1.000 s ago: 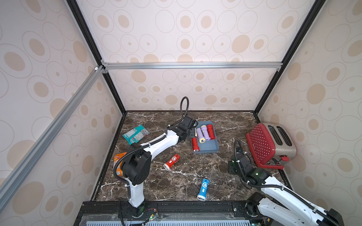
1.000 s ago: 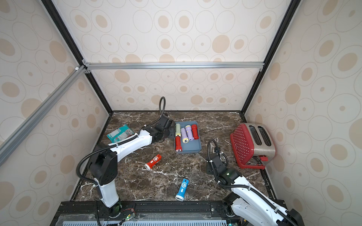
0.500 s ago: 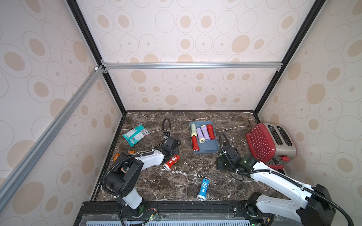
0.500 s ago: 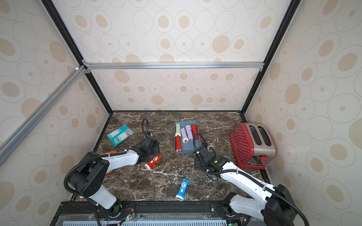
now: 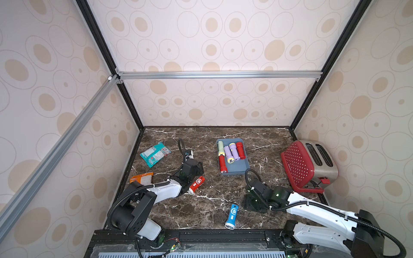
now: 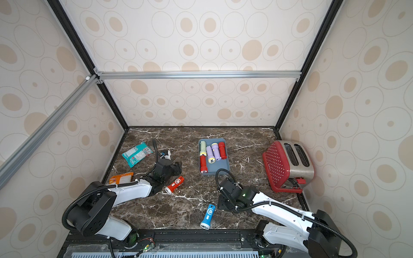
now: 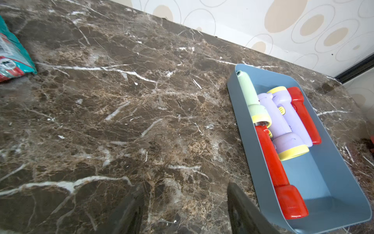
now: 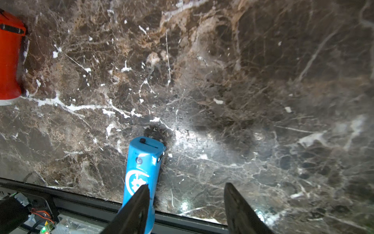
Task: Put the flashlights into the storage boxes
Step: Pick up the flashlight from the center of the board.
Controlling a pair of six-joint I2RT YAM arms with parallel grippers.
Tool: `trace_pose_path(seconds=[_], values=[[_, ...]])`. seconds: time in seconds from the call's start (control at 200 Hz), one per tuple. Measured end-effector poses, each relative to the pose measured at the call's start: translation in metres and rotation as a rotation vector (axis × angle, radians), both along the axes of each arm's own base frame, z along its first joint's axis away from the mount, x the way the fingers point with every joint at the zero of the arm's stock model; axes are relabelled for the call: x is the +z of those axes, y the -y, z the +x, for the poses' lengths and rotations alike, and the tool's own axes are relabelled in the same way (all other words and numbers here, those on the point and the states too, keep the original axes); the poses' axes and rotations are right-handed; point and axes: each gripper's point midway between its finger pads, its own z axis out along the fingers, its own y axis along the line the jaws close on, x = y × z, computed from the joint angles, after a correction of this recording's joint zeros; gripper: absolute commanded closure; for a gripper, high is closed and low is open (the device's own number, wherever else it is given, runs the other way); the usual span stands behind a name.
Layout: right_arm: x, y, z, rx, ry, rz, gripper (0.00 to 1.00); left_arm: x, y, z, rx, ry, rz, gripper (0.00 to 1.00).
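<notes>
In both top views five flashlights (image 5: pixel 228 154) are lying in the tray (image 5: pixel 240 168), a red flashlight (image 5: pixel 196 184) and a blue flashlight (image 5: pixel 231 215) off its near side. Left wrist: your left gripper (image 7: pixel 185 186) is hanging part-open, empty, beside the tray. Right wrist: your right gripper (image 8: pixel 186 185) is gaping, seemingly empty.

Bright, even, diffuse light in both top views, soft shadows, lines bowed towards the edges; right wrist view dimmer, white glare on the marble tabletop (image 8: pixel 187 134), partly smeared; left wrist view sharp, near foreground blurred
</notes>
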Motion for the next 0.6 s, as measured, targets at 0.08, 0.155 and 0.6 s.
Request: trace_pose_path(seconds=[0.08, 0.155, 0.6], values=[[-0.002, -0.006, -0.002, 0.004, -0.014, 0.003, 0.39, -0.003, 0.000, -0.001, -0.004, -0.010, 0.003, 0.35], [-0.004, -0.015, -0.003, 0.016, -0.022, 0.009, 0.39, -0.003, 0.001, -0.001, -0.004, -0.010, 0.003, 0.35], [-0.014, -0.074, -0.017, 0.140, -0.059, -0.048, 0.38, -0.003, 0.001, -0.001, -0.006, -0.012, 0.003, 0.35]])
